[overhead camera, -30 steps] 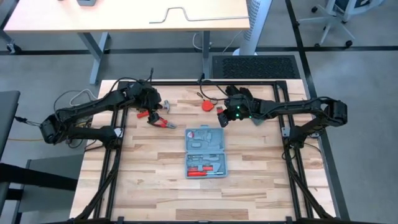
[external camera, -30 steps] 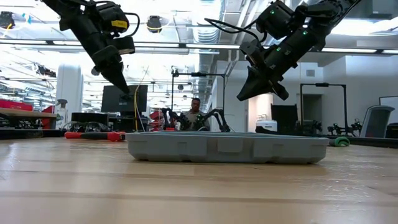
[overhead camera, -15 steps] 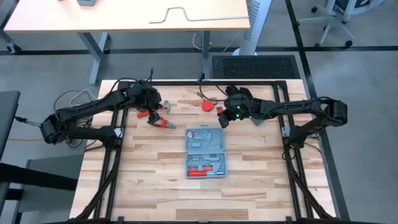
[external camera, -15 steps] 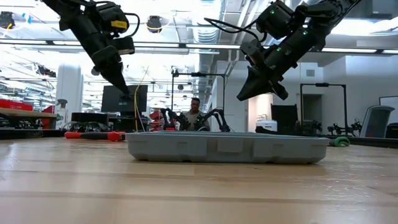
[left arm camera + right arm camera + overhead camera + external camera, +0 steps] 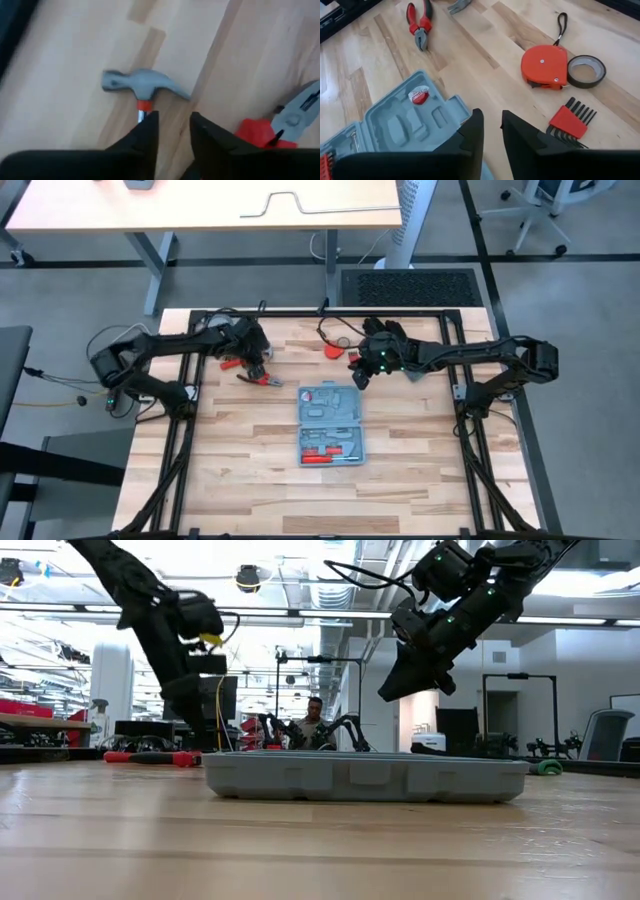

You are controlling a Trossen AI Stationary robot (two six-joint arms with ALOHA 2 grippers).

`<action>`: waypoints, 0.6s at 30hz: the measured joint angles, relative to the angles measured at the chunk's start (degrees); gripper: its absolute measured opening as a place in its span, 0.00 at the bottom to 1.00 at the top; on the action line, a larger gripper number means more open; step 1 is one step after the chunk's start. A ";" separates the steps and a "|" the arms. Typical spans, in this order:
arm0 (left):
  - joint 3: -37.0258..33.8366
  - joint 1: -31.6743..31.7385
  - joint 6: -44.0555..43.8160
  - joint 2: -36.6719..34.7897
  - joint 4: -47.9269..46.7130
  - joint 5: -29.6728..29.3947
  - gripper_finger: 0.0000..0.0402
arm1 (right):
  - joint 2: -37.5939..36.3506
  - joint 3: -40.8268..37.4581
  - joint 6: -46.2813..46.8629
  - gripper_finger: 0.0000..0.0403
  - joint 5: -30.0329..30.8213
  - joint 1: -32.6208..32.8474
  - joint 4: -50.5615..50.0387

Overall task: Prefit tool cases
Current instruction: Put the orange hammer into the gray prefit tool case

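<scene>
**Open case waits mid-table while both arms hang behind it**

High view: the tool case (image 5: 333, 425) lies open, mid-table, between the arms.

Low view: its stiff, light-looking shell sits flat; grip a rim wall.

Left wrist: left gripper (image 5: 172, 131), fingers slightly apart, over the hammer (image 5: 142, 87) (empty).

Right wrist: right gripper (image 5: 491, 131), fingers parted, above the table just beside the case.

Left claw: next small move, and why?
Probably ease down and shut on the hammer's shaft. The left claw is open, hovering above the hammer, which lies loose on the table; the tool case shows empty recesses.
</scene>
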 joint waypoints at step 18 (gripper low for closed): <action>0.29 2.82 -2.05 12.27 3.63 2.09 0.43 | 0.00 0.00 0.15 0.24 0.22 -1.93 -1.03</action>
